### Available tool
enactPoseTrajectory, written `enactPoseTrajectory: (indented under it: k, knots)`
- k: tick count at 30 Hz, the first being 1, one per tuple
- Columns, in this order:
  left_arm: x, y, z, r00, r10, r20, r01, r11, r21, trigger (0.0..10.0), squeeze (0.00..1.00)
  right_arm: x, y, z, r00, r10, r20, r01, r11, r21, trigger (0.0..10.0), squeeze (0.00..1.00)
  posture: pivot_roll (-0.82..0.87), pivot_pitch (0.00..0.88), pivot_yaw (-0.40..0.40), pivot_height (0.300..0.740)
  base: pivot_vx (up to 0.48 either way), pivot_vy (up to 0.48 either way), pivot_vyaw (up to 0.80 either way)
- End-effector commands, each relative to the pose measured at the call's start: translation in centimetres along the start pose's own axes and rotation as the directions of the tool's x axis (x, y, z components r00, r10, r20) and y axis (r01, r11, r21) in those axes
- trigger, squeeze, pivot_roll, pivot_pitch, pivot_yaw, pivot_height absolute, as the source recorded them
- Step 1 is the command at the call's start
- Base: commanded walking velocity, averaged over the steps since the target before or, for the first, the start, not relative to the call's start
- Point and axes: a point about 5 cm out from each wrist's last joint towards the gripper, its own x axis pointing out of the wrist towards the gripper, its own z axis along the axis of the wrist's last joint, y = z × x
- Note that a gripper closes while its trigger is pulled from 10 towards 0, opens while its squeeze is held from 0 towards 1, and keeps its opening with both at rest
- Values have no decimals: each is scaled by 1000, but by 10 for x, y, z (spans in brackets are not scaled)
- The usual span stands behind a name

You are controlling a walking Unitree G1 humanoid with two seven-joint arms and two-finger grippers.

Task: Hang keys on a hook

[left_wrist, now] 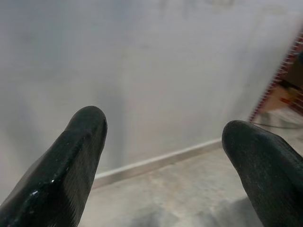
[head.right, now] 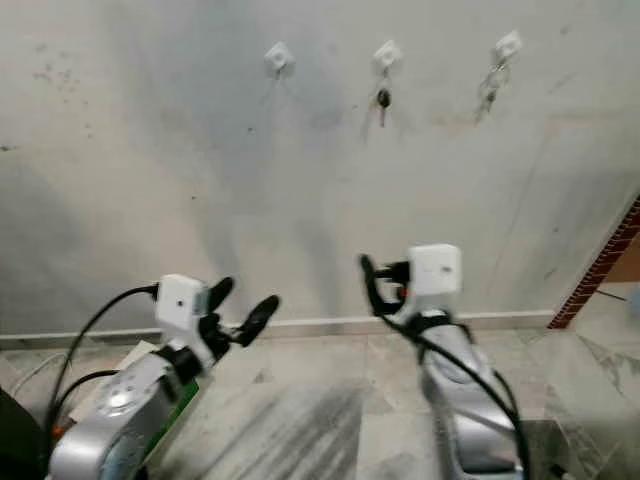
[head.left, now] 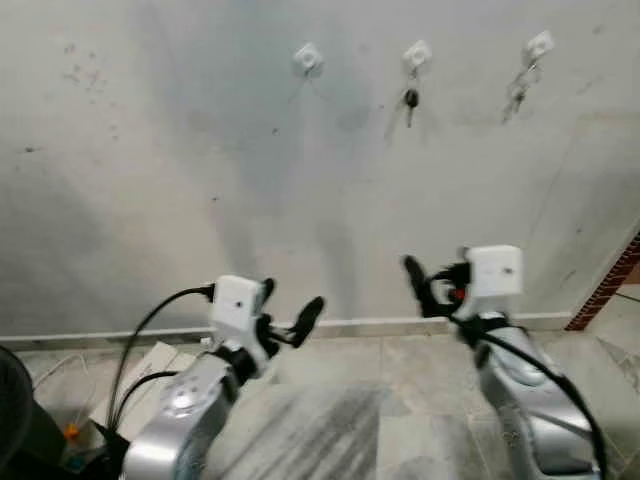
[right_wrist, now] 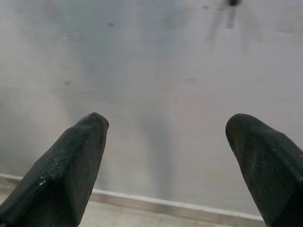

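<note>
The robot stood facing a pale grey plastered wall point(head.left: 200, 180) with three small white hooks fixed high up in a row. The leftmost hook point(head.left: 308, 58) was bare. The middle hook point(head.left: 417, 54) carried a key with a dark head point(head.left: 410, 101) hanging just below it, and the rightmost hook point(head.left: 538, 45) held a bunch of silvery keys point(head.left: 518, 94) dangling against the wall.

Both arms were raised in front of the wall, well below the hooks. The left gripper point(head.left: 287, 312) pointed towards the wall with its two black fingers spread apart and nothing between them; the left wrist view showed the same gap, with the skirting strip point(left_wrist: 156, 163) and tiled floor point(left_wrist: 189, 194) beyond. The right gripper point(head.left: 425, 285) was likewise held with its fingers parted and holding nothing, its wrist view looking at bare wall with the dark-headed key blurred at the upper edge.

A white skirting ran along the foot of the wall point(head.left: 400, 326). A red brick edge point(head.left: 605, 290) showed at the far right, and black cables point(head.left: 150, 325) trailed from the left arm near some clutter on the floor
</note>
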Motion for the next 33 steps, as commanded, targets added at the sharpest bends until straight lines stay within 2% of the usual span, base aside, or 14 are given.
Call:
enactPoseTrajectory:
  k: [1,25,33]
  knots:
    - [3,-5,1,1000,-10,7,10,1000,2,10000,0,-1,-5,5,1000,-22,17,22,1000,-6,10000,0,-84,0,87,740,0,0,0]
    - [2,-1,2,1000,-9,-3,9,1000,29,10000,0,4,1,4,1000,-18,19,18,1000,3,10000,0,-85,0,109,740,0,0,0]
    - [5,-4,3,1000,-14,2,14,999,32,10000,0,5,-2,7,999,-21,25,21,1000,-4,10000,0,-88,0,107,740,0,-32,0]
